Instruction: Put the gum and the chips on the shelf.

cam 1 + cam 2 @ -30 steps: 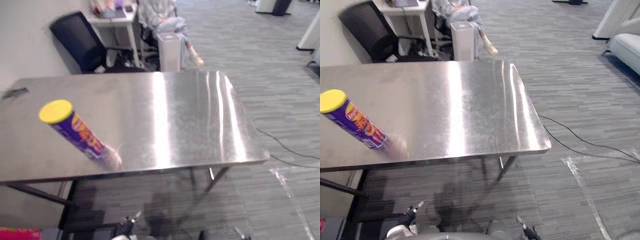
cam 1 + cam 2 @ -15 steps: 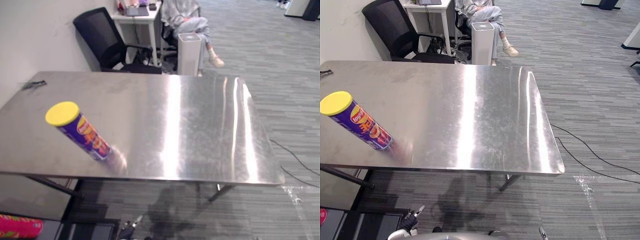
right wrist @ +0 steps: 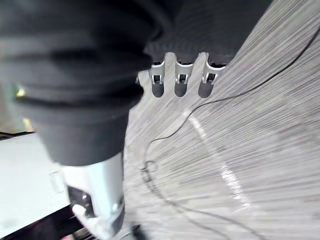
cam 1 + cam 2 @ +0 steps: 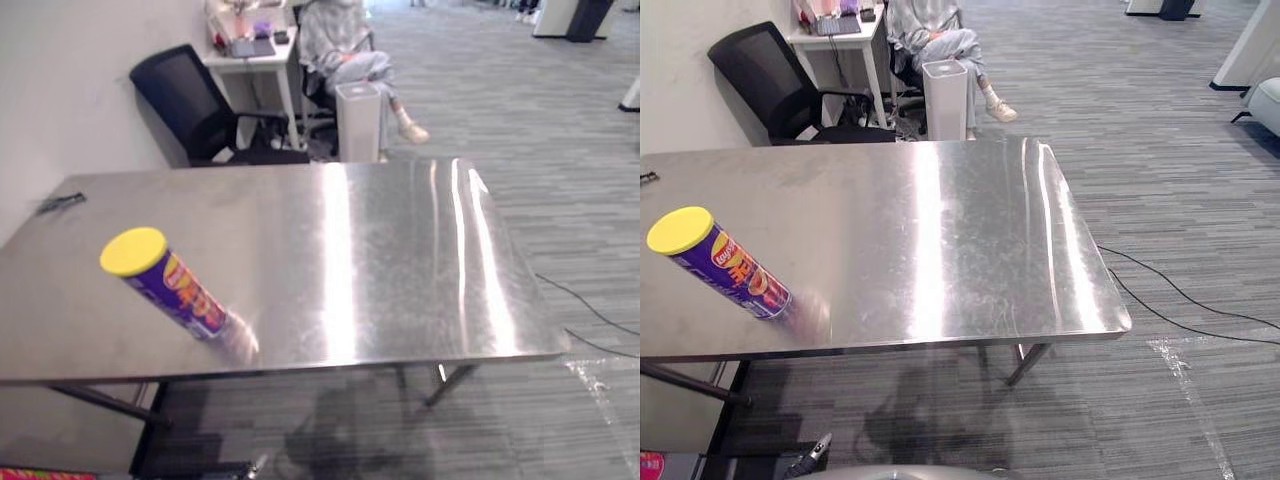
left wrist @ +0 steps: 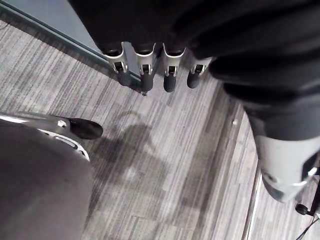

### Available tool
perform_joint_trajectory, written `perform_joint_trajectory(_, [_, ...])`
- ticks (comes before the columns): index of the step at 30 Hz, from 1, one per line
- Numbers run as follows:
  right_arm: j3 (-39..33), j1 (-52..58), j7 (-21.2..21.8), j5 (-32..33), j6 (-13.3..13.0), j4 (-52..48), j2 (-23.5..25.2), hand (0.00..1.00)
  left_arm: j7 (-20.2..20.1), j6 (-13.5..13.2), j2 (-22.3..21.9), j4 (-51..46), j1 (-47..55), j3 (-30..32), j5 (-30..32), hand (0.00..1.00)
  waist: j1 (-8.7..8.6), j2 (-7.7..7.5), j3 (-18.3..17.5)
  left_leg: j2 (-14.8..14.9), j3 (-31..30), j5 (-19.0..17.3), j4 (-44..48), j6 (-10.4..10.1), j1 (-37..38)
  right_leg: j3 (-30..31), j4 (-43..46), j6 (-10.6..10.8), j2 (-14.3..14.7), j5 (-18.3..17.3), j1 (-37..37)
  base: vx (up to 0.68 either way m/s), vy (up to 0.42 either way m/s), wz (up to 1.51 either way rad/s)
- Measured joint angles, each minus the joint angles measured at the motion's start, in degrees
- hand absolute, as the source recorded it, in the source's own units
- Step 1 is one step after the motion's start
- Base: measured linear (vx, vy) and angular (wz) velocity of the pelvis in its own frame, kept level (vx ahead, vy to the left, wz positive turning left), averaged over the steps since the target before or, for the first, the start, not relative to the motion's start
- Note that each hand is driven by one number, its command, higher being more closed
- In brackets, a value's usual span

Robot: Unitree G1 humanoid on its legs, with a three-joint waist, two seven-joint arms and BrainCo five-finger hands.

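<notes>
Only the word "Lay's" can be read with certainty. Print stands on the chips can (image 4: 722, 266), at about 8 o'clock on the bench (image 4: 940, 220): a small round red-and-yellow badge just below its yellow lid (image 4: 679, 229), and orange-red lettering running down the purple side toward the base, the latter too small and blurred to spell out.

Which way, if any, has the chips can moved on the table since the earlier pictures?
No. The can sits equally near the table's front edge; the whole view shifted, so the camera moved.
</notes>
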Motion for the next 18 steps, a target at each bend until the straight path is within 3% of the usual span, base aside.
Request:
perform_joint_trajectory(3, [12.2, -1.1, -2.3, -0.1, -0.6, -15.8, -0.9, 0.00, 0.3, 0.0, 0.0, 0.1, 0.4, -0.2, 0.0, 0.00, -1.33, 0.63, -0.9, -0.1, 0.8, 0.0, -0.2, 0.1, 0.3, 0.6, 0.2, 0.1, -0.2, 0.1, -0.3, -0.01, 0.025, -0.13])
perform_joint_trajectory(4, [17.2, -1.4, -4.9, -4.9, -1.2, -25.3, -1.1, 0.00, 0.4, 0.0, -0.1, 0.0, 0.5, -0.6, 0.0, 0.00, -1.14, 0.72, -1.3, 0.0, 1.6, 0.0, -0.2, 0.1, 0.3, 1.6, 0.5, 0.1, 0.0, 0.1, -1.0, -0.03, 0.011, -0.23])
perform_joint_trajectory(7, [23.2, -3.5, -8.0, -10.4, -3.9, -31.9, -3.2, 0.00, 0.6, 0.0, 0.0, -0.1, 1.0, -2.9, 0.1, 0.00, -0.92, -0.20, -1.9, 0.0, 1.5, 0.0, -0.3, 0.1, 0.2, 1.8, 0.5, 0.1, 0.0, 0.1, -1.4, -0.01, -0.005, -0.09])
perform_joint_trajectory(10, [32.7, -5.0, -9.3, -13.8, -4.3, -38.5, -3.4, 0.00, 0.5, 0.0, 0.6, -0.2, 1.5, -5.2, 0.2, 0.00, -0.89, -0.66, -2.4, -0.2, 1.5, 0.2, -0.7, 0.1, -0.2, 1.9, 0.0, 0.0, 0.0, 0.6, -1.8, 0.01, 0.001, -0.05])
perform_joint_trajectory(14, [45.7, -5.0, -5.5, -18.3, -4.8, -47.4, -3.4, 0.00, 0.2, 0.0, 0.8, -1.8, 1.4, -8.1, 1.9, 0.00, 0.44, -0.61, -2.4, -0.5, 1.4, 0.2, -0.9, 0.2, -0.2, 1.9, -0.3, 0.3, -0.3, 0.8, -1.9, 0.01, 0.002, 0.01])
perform_joint_trajectory(18, [63.9, -6.6, 4.2, -17.8, -6.0, -51.7, -3.2, 0.00, -1.5, 0.0, 1.9, -2.5, 1.5, -11.3, 2.0, 0.00, 1.28, -0.79, -2.2, -0.5, 0.5, 0.3, -0.7, 0.3, -0.6, 1.0, -0.7, 0.3, -0.3, 1.0, -1.8, 0.03, -0.005, 0.11])
